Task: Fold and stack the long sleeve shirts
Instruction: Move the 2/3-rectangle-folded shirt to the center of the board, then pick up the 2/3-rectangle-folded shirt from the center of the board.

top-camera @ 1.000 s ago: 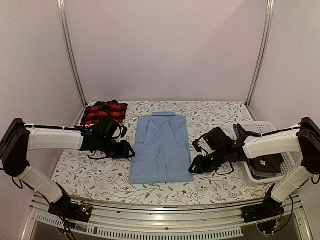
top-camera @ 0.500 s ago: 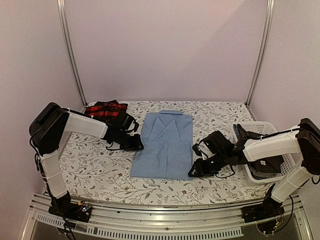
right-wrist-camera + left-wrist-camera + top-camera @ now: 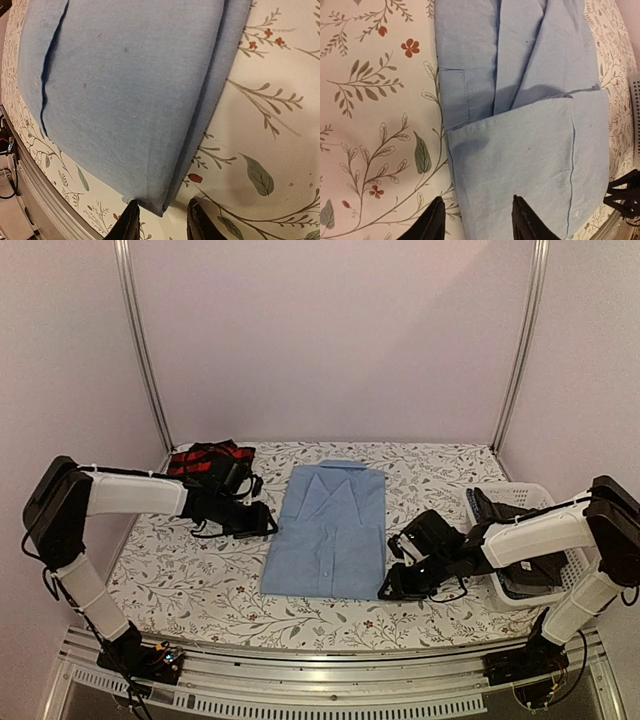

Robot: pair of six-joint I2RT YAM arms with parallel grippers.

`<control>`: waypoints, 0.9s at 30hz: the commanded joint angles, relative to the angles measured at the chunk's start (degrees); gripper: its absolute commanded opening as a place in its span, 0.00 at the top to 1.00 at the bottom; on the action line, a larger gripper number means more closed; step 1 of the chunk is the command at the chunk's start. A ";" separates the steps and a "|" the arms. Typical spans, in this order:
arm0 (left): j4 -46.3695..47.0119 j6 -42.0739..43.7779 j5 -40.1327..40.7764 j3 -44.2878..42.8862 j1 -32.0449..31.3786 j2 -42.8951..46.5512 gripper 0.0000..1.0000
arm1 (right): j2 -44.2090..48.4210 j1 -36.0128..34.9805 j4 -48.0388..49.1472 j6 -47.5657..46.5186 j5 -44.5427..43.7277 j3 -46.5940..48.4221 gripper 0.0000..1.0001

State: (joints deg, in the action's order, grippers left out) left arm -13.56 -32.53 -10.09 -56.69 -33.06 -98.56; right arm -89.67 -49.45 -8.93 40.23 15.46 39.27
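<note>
A folded light blue shirt [image 3: 330,535] lies collar-away in the middle of the table. My left gripper [image 3: 262,523] is open at its left edge; in the left wrist view the gripper [image 3: 477,220] straddles that edge of the shirt [image 3: 530,150], one finger over the tablecloth and one over the cloth. My right gripper [image 3: 390,585] is open at the shirt's near right corner; in the right wrist view the gripper [image 3: 162,220] has its fingers either side of that corner of the shirt [image 3: 135,85]. A red-and-black plaid shirt [image 3: 205,460] lies at the back left.
A white plastic basket [image 3: 535,487] stands at the right edge of the table with dark shirts [image 3: 530,570] in it, close behind my right arm. The floral tablecloth [image 3: 180,580] covers the table. Metal frame posts stand at the back corners.
The blue shirt's collar end shifted a little to the right early on. My left gripper moved up along the shirt's left edge. My right gripper slid down to the near right corner.
</note>
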 commanded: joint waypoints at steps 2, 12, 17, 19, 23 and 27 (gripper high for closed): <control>-3.51 -1.47 -2.11 5.84 1.02 8.67 0.54 | -1.23 -1.19 0.14 1.15 -1.41 0.34 0.69; -2.10 -6.17 -5.58 19.15 0.41 20.64 0.54 | -0.87 -1.36 -0.16 1.25 -2.13 0.11 0.72; -1.40 -7.77 -5.88 22.44 -1.23 22.80 0.55 | 0.12 -1.35 -0.06 1.99 -3.69 -0.81 0.74; -0.89 -8.40 -5.74 23.63 -1.91 23.54 0.55 | 0.72 -1.35 0.15 2.50 -4.47 -1.45 0.74; -0.01 -9.27 -5.86 25.12 -3.06 24.70 0.56 | 1.98 -1.42 2.56 4.05 -3.55 -2.76 0.74; 0.58 -9.78 -5.60 25.56 -4.28 24.97 0.56 | 2.13 -1.37 4.55 5.67 -2.74 -4.18 0.73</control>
State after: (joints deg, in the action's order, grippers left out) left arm -15.22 -41.19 -15.46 -31.90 -35.88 -74.76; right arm -88.44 -50.33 -5.96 43.77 13.21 36.97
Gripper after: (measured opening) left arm 0.439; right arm 0.266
